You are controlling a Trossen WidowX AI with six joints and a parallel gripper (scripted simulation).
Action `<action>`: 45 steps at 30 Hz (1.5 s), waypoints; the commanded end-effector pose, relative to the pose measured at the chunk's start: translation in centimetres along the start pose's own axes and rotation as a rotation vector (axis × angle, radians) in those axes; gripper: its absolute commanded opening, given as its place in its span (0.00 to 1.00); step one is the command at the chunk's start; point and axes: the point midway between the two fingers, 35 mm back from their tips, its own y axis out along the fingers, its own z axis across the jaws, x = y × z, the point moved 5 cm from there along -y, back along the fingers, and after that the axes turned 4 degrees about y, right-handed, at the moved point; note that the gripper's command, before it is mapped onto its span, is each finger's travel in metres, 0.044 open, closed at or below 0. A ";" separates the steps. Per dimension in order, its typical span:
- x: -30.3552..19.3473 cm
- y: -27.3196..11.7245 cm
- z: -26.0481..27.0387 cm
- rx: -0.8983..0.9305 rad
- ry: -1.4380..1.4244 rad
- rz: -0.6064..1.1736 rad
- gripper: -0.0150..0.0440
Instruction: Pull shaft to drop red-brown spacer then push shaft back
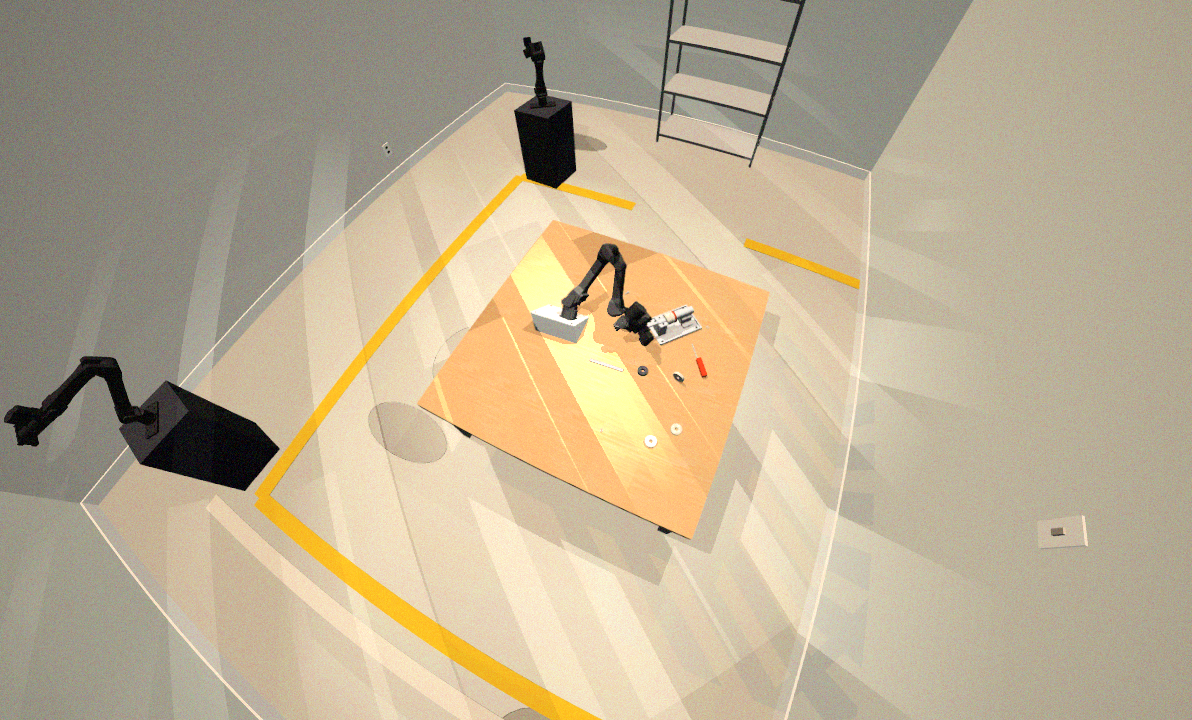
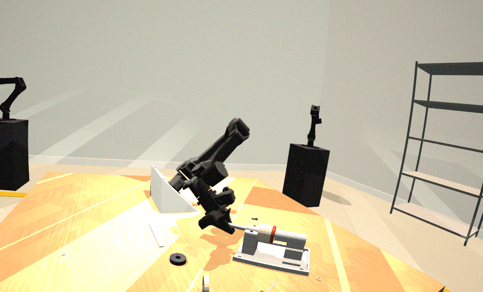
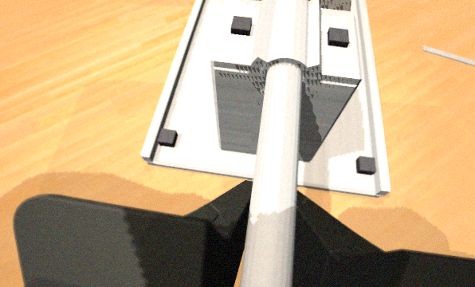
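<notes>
My gripper (image 2: pixel 232 226) (image 3: pixel 267 194) is shut on the pale shaft (image 2: pixel 238 227) (image 3: pixel 279 151), outside the smaller support block (image 2: pixel 249 242) (image 3: pixel 237 115). The shaft runs through that block. The red-brown spacer (image 2: pixel 273 234) is up on the shaft line, between the pale spacers (image 2: pixel 265 232) and the big housing block (image 2: pixel 294 243). It looks close against the housing's tubular end. The white base plate (image 2: pixel 268 266) (image 3: pixel 182 115) lies flat on the table. The spacers' bores and the shaft's far end are hidden. The red-brown spacer is out of the wrist view.
A black ring (image 1: pixel 642 368) (image 2: pixel 178 259) and an upright ring (image 1: pixel 678 377) (image 2: pixel 206 284) are near the base plate. A thin pale strip (image 1: pixel 606 364) (image 2: pixel 156 236) and a red-handled tool (image 1: pixel 701 367) lie nearby. Two white rings (image 1: pixel 650 441) (image 1: pixel 676 428) lie farther off.
</notes>
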 end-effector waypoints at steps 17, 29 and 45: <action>-0.2 -0.2 0.0 0.002 -0.002 0.000 0.25; -0.3 -0.3 0.0 0.002 -0.002 0.000 0.25; -0.5 -0.4 0.0 0.002 -0.002 0.000 0.25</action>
